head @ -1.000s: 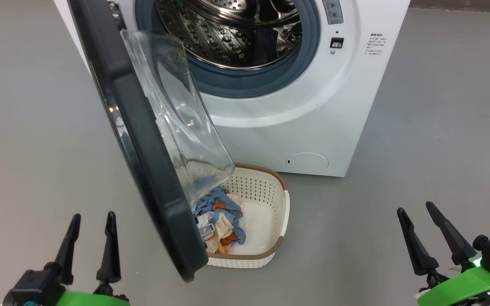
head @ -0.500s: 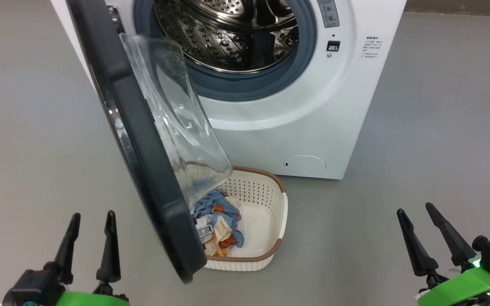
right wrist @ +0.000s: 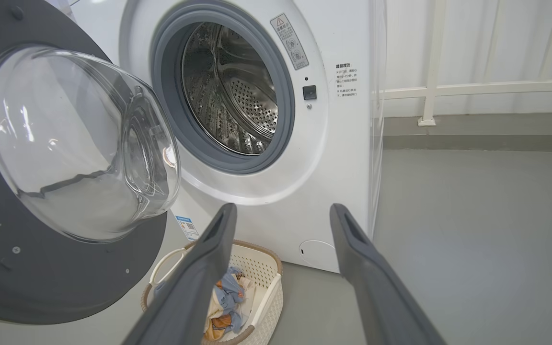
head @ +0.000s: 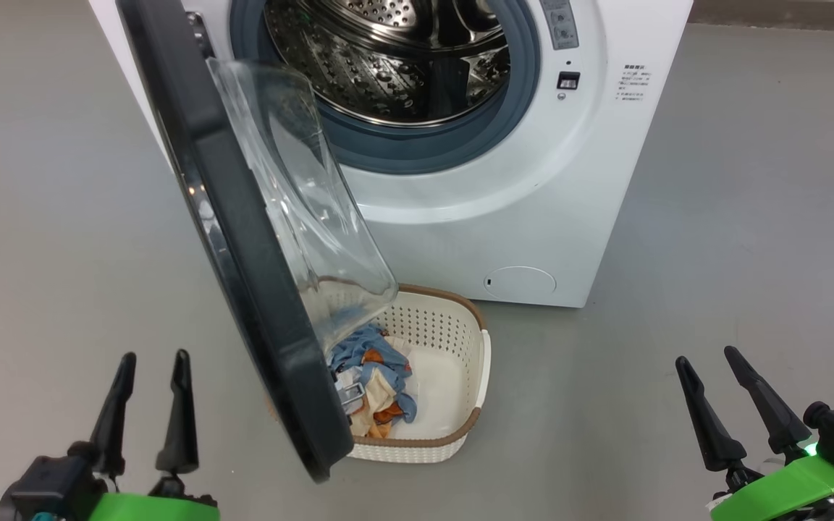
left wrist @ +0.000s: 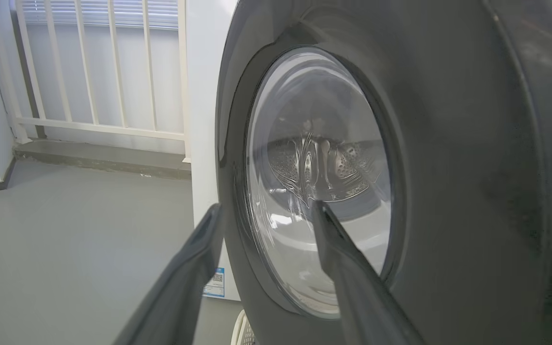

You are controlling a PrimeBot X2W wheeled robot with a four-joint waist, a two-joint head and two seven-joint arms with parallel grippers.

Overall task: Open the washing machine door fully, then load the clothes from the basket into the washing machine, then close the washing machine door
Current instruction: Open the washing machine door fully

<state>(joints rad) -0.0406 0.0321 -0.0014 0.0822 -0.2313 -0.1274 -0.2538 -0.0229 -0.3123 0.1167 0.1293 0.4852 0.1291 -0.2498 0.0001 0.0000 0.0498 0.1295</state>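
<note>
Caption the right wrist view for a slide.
Open right end effector faces the washing machine, door open; clothes wait in the basket.

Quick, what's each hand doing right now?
Left hand: open, holding nothing, near the glossy black round door.
Right hand: open, holding nothing.

the washing machine door [left wrist: 448, 167] takes most of this view, with its glossy black outer face turned to the camera. its round glass window [left wrist: 304, 120] is clear, and the steel drum [left wrist: 321, 165] shows through it (bent by the curved glass). the left gripper [left wrist: 266, 205] rises from the bottom edge, its two dark fingers [left wrist: 189, 273] spread apart with nothing between them. one finger lies before the glass, the other before the door's left edge; whether they touch cannot be told. behind the door stands the white side of the washing machine [left wrist: 204, 96], with a small blue sticker [left wrist: 215, 282] low on it. further left are a grey floor [left wrist: 79, 230] and a white railing [left wrist: 113, 72].
</note>
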